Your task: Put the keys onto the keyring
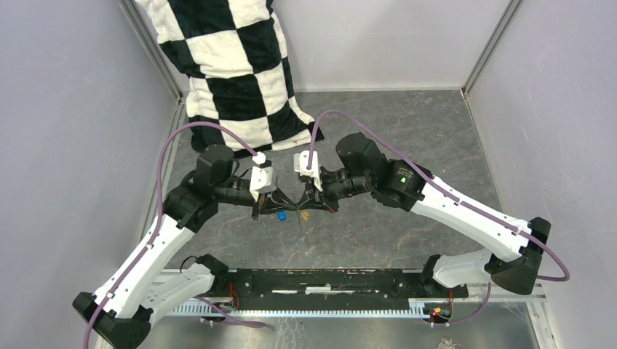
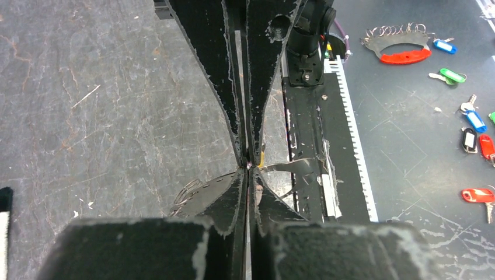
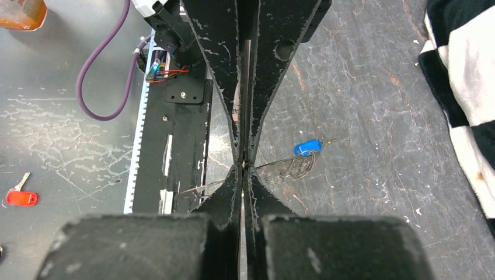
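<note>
Keyring (image 3: 293, 165) hangs over the table (image 1: 407, 123) where my left claw (image 2: 248, 175) and right claw (image 3: 242, 169) meet, both clamped on its metal plate; blue key (image 3: 307, 146) and yellow key (image 1: 305, 215) just beside

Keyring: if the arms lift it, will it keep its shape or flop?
Probably keeps its shape: the keyring is a stiff metal plate with small wire rings along its edge. Likely very light, so the key's weight may swing it.
</note>
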